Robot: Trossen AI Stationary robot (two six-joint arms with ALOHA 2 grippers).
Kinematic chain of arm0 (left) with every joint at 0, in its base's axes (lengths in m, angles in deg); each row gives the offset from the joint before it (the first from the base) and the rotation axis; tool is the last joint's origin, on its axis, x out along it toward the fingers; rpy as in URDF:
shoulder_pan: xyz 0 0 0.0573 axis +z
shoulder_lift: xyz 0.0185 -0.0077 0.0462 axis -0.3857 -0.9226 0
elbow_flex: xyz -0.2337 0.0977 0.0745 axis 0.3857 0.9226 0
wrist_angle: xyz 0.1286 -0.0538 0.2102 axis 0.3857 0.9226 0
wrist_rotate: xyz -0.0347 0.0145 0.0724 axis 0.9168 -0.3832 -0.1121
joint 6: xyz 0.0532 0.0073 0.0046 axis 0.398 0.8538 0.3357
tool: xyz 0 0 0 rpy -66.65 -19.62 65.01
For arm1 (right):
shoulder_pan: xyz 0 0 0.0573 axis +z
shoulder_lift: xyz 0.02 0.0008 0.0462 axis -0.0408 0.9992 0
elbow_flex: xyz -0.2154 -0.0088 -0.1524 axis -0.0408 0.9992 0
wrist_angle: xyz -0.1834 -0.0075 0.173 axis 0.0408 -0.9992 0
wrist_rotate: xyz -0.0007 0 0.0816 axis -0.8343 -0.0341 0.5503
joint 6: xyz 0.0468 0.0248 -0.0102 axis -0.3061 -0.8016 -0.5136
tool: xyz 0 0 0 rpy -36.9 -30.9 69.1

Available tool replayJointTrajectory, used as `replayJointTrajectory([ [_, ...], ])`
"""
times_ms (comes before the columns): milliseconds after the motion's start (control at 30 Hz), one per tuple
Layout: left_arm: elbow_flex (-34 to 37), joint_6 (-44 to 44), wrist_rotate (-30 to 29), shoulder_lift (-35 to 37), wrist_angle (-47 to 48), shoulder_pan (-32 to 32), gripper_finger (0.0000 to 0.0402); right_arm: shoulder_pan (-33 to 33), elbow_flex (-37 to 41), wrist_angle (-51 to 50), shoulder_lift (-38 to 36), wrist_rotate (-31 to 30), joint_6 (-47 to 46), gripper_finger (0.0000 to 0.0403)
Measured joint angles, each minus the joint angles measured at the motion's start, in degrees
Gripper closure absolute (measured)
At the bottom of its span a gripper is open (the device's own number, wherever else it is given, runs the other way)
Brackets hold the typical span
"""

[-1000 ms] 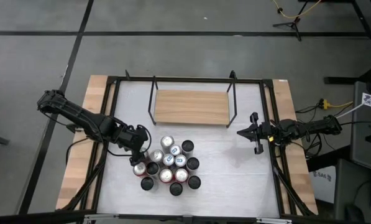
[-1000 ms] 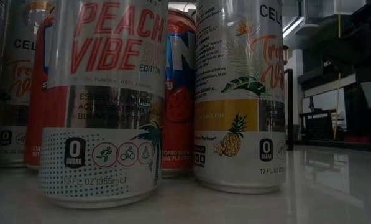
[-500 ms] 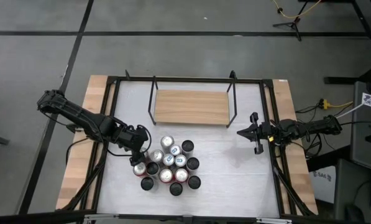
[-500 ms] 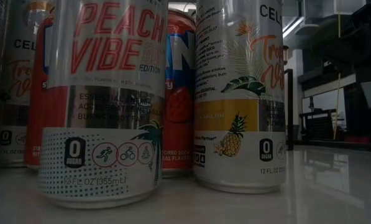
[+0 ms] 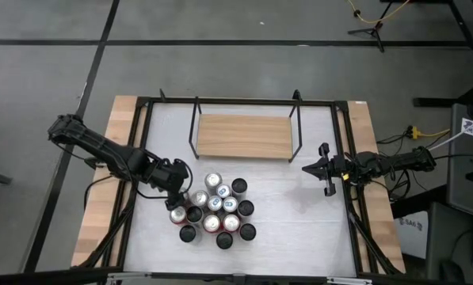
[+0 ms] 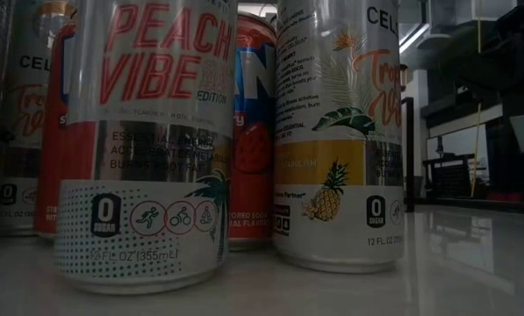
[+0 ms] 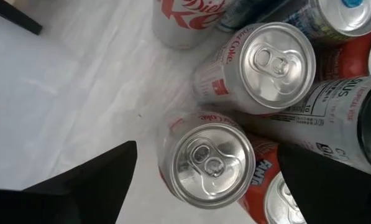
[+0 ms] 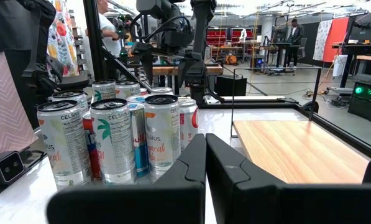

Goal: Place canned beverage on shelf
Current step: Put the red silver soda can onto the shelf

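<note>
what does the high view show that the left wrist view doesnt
Only the high view shows the empty shelf, the whole can cluster on the white table, and the right hand, shut and waiting near the table's right edge. Only the left wrist view shows the can tops close up: a silver pull-tab can sits between the left hand's open fingers. Both show the left hand at the cluster's left side.
</note>
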Motion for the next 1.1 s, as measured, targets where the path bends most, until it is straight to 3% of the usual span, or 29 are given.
replayJointTrajectory([
  [333, 0.0, 0.0, -1.1, -4.2, 0.0, -3.3, 0.002, 0.0, 0.0, 0.0, 0.0, 0.0, 0.0, 0.0398],
  [1100, 0.0, 0.0, -4.0, -7.3, 1.7, -3.4, 0.0026, 0.0, 0.0, 0.0, 0.0, 0.0, 0.0, 0.0398],
])
